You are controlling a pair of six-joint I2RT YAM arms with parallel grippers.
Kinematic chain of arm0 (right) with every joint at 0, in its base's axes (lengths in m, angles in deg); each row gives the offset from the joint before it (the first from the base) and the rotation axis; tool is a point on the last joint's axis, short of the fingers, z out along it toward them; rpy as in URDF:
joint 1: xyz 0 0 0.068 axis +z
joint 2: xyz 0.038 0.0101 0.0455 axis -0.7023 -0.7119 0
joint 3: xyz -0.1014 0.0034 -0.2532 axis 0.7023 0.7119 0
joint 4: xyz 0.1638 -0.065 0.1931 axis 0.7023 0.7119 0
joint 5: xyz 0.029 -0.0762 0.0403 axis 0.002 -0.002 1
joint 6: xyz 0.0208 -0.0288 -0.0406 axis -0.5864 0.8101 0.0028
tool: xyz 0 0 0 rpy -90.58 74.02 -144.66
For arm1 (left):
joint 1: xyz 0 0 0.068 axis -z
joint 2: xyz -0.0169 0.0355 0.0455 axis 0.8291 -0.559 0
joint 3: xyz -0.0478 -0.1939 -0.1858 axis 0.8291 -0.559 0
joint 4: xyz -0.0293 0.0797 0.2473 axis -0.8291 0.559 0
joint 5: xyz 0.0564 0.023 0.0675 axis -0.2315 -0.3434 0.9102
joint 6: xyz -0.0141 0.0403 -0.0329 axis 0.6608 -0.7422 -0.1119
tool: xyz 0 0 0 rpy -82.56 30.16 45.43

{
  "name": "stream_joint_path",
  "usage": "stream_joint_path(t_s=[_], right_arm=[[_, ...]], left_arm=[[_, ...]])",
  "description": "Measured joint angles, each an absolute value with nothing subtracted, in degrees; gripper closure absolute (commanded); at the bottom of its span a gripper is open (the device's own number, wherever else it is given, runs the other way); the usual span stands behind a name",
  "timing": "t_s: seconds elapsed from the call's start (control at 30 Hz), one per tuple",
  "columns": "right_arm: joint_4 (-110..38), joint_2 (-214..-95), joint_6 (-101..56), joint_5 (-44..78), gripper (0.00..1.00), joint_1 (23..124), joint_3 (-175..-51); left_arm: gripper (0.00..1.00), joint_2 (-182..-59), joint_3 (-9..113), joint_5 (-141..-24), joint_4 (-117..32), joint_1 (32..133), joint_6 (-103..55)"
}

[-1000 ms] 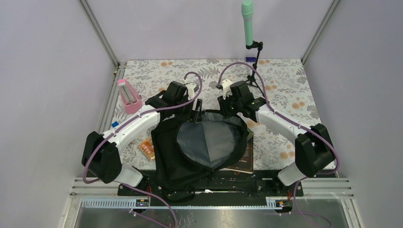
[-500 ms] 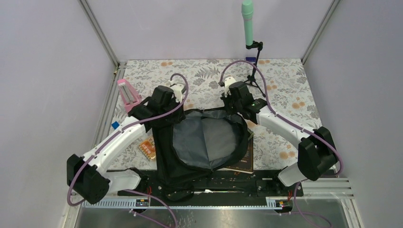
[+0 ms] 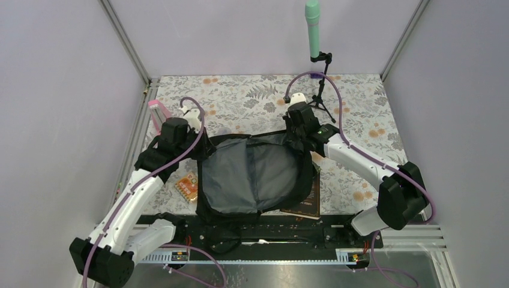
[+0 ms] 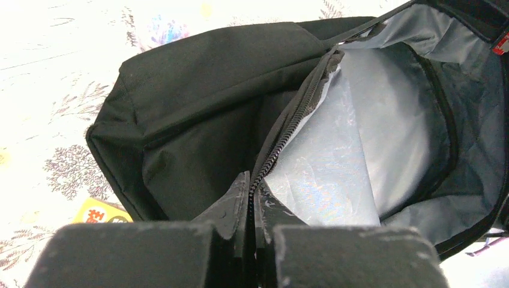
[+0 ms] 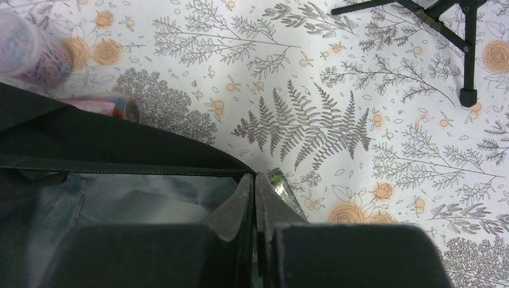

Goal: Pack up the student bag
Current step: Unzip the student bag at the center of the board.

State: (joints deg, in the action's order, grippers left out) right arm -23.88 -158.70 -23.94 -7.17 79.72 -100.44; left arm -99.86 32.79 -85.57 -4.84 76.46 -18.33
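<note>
While the left hand and right hand each pinch shut on the rim of the student bag, it lies gaping on the tabletop. Only grey lining shows inside; a book and orange packet lie outside, so packing seems barely begun

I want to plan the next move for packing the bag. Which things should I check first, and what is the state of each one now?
1. Left claw shut on the student bag at its zip edge: ok.
2. Right claw shut on the bag's far rim: ok.
3. Bag mouth pulled open, grey lining showing: ok.
4. Things packed inside: not ok. Only lining shows. The dark book and the orange packet lie outside, by the bag's sides.
5. A claw free to pick something up: not ok, both hold the bag.
6. Tripod stand apart from the right claw: ok.
</note>
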Motion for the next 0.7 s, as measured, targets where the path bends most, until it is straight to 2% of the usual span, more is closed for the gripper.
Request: stream_joint_path(t_s=[0.17,0.23,0.4,0.43,0.57,0.7], right_arm=[[-23.7,-158.7,-25.2,-7.0,0.98,79.9,-102.1],[-22.7,-158.7,-25.1,-6.0,0.82,79.9,-102.9],[-18.2,-156.7,-25.4,-4.8,0.27,79.4,-104.4],[-17.2,-155.6,-25.6,-4.9,0.21,79.1,-104.4],[-13.9,-147.5,-27.5,-6.0,0.08,77.5,-103.6],[-11.9,-136.4,-31.4,-6.3,0.05,74.2,-99.7]], left_arm=[[1.00,-96.7,32.4,-87.7,-4.3,73.9,-16.9],[1.00,-96.7,32.5,-88.7,-4.3,73.3,-16.6],[1.00,-97.8,34.6,-89.6,-4.1,72.3,-16.2],[1.00,-97.9,35.4,-89.5,-4.2,72.0,-16.2],[1.00,-98.2,38.6,-88.6,-4.8,71.5,-16.3],[1.00,-98.2,39.3,-86.2,-6.4,71.1,-16.6]])
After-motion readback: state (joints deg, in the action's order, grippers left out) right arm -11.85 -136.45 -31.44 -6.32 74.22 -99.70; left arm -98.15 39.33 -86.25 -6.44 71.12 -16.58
